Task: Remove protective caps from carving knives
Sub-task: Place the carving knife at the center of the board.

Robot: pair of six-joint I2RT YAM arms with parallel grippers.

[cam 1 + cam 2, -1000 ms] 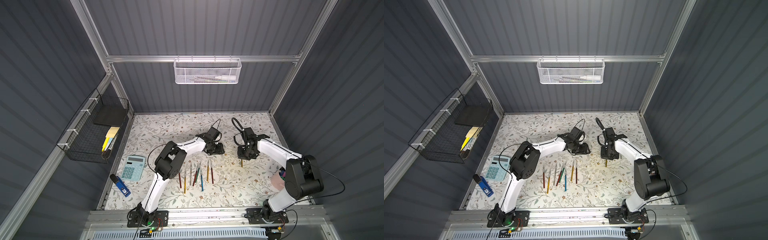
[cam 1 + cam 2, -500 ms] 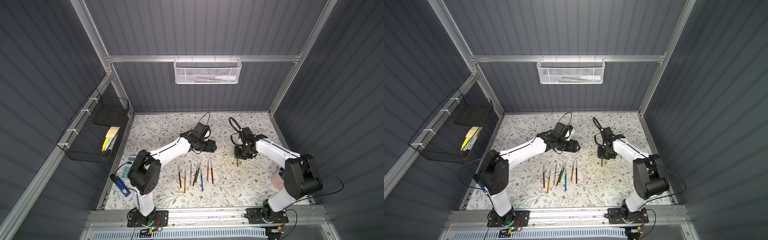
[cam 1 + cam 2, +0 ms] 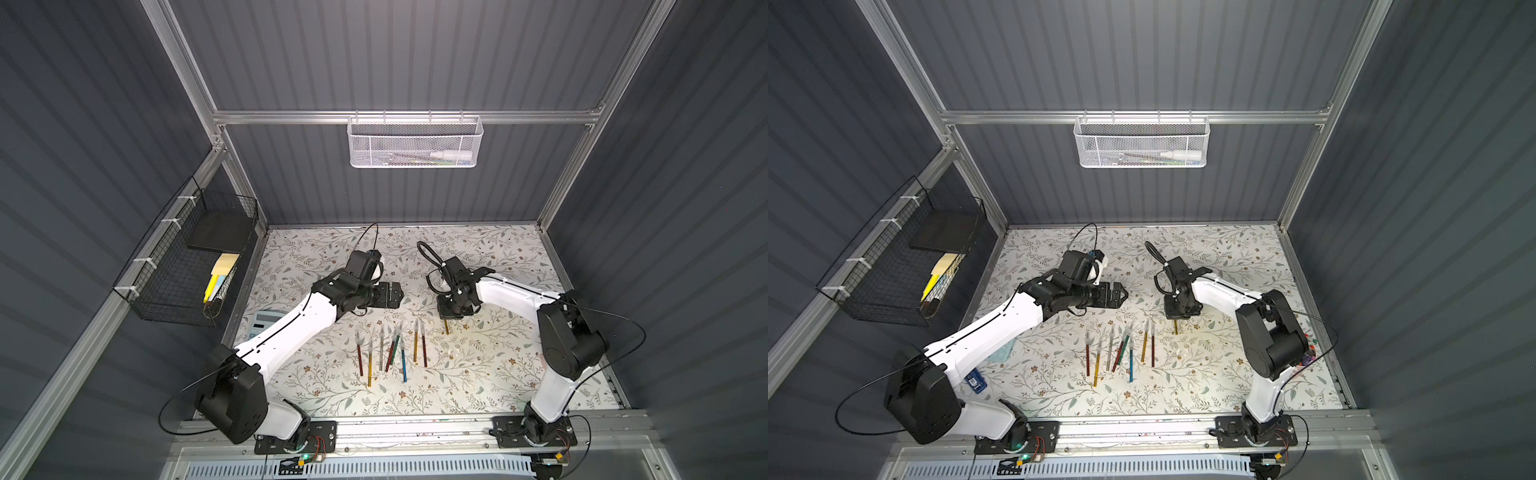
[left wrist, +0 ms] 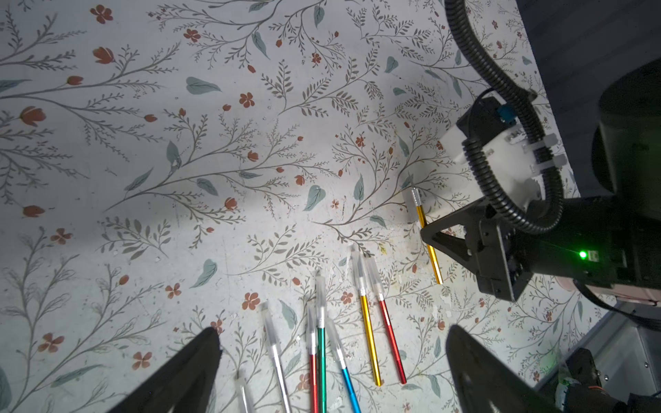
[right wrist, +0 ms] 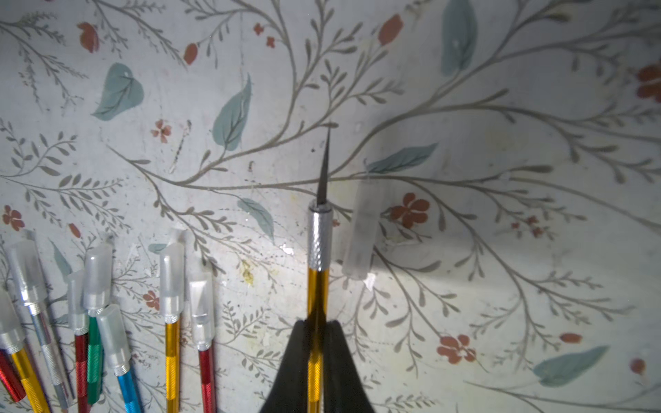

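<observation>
Landmark: the row of knives (image 3: 392,351) on the floral desk (image 3: 478,386). Both top views show eight: red, gold, silver, red, green, blue, gold and red handles. They lie roughly parallel, and the middle ones crowd together and overlap. The right wrist view shows clear caps (image 5: 171,275) seated over the blade ends in the row, and those ends point toward the back wall.

Right hand (image 5: 316,323): fingers pressed together on the handle of a ninth knife, the gold knife (image 5: 318,282). It sits just to the right of the row and roughly parallel to it. Its blade is bare, dark and pointed, and reaches out past the fingertips. I cannot tell whether this knife rests on the desk or hangs just above it.

Loose cap (image 5: 361,229): lies on the desk just beside the gold knife's knurled silver collar, on the side away from the row. There is a narrow gap between them, so they are not touching.

Left hand (image 4: 332,334): fingers spread wide with nothing between them. It is off the desk, beyond the row's capped ends toward the back wall.
</observation>
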